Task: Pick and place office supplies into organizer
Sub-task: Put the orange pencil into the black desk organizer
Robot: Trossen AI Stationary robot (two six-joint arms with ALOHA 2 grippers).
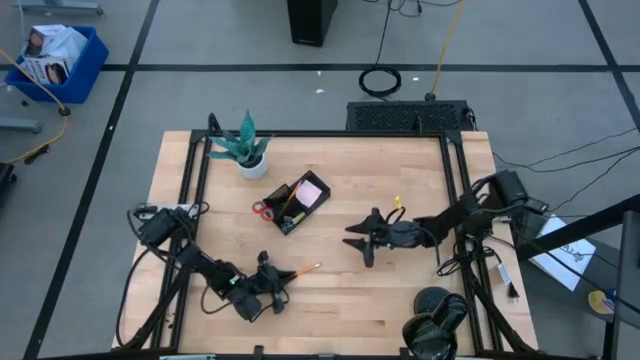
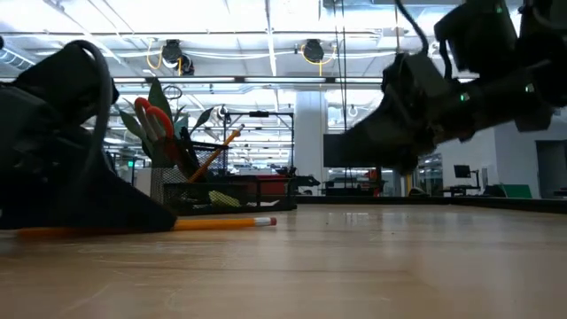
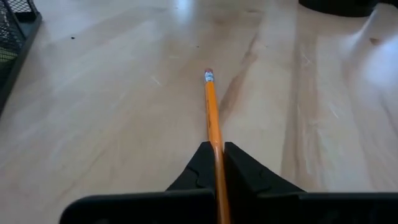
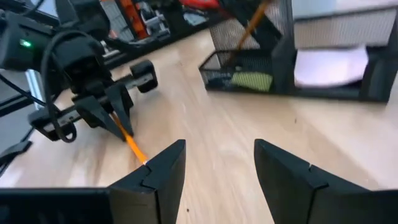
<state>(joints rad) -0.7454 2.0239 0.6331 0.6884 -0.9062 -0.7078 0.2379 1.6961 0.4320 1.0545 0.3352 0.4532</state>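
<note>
Orange pencil point(image 3: 211, 112), 1 on the table, is pinched by the left gripper point(image 3: 219, 163). Organizer point(image 1: 296, 204) holds 1 scissors point(image 2: 156, 119), 1 pink pad point(image 1: 309, 190). Right gripper point(image 4: 216, 163) hangs spread, empty.

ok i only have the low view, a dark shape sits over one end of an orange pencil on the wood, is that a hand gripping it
Observer: Yes. In the left wrist view the left hand is shut on the orange wooden pencil, which runs out between its fingers.
Operator: is it lifted yet
Observer: Not yet; from the high view the pencil is at the table's front, short of the black mesh organizer.
Operator: and the other arm
Observer: The right hand is open and holds nothing, hanging over bare table right of the organizer.
</note>
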